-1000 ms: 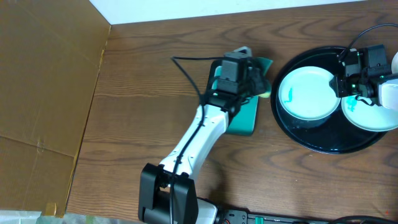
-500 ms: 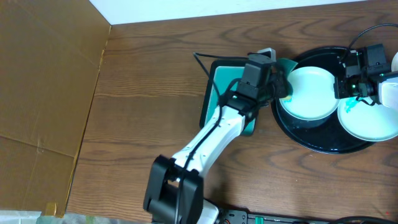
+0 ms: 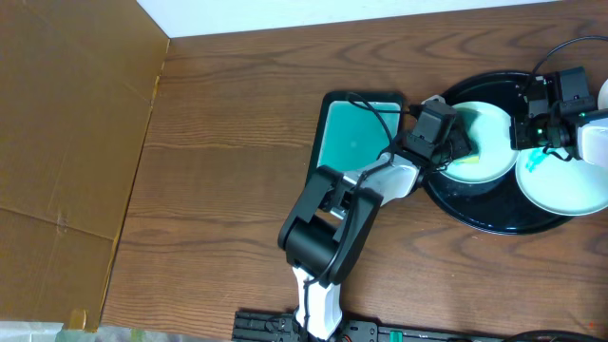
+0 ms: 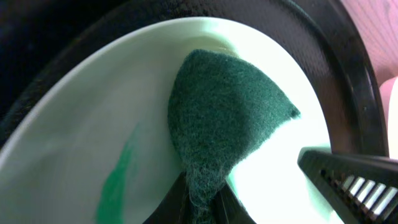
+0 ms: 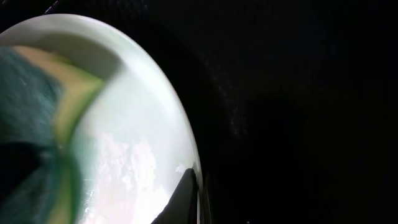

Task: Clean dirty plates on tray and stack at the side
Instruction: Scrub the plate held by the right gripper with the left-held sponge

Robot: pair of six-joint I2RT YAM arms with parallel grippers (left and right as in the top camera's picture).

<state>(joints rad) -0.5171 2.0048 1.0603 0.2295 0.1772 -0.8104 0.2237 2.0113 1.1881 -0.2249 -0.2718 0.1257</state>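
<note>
A white plate (image 3: pixel 484 128) lies on the left half of the round black tray (image 3: pixel 475 214). My left gripper (image 3: pixel 454 144) is shut on a green sponge (image 4: pixel 230 124) and presses it onto this plate (image 4: pixel 81 124), beside a teal smear (image 4: pixel 118 180). My right gripper (image 3: pixel 528 133) is shut on the plate's right rim (image 5: pixel 186 155); one finger lies over the rim in the right wrist view (image 5: pixel 189 190). A second white plate (image 3: pixel 570 190) with a teal smear lies on the tray's right side. A third plate does not show clearly.
A rectangular black-rimmed dish with a teal inside (image 3: pixel 353 142) lies on the wooden table just left of the tray. The left arm stretches over its lower right corner. A cardboard sheet (image 3: pixel 66 142) covers the table's left part.
My left arm has swung right from over the rectangular dish onto the tray, carrying the sponge onto the left plate. The right gripper has stayed on the plate's rim.
</note>
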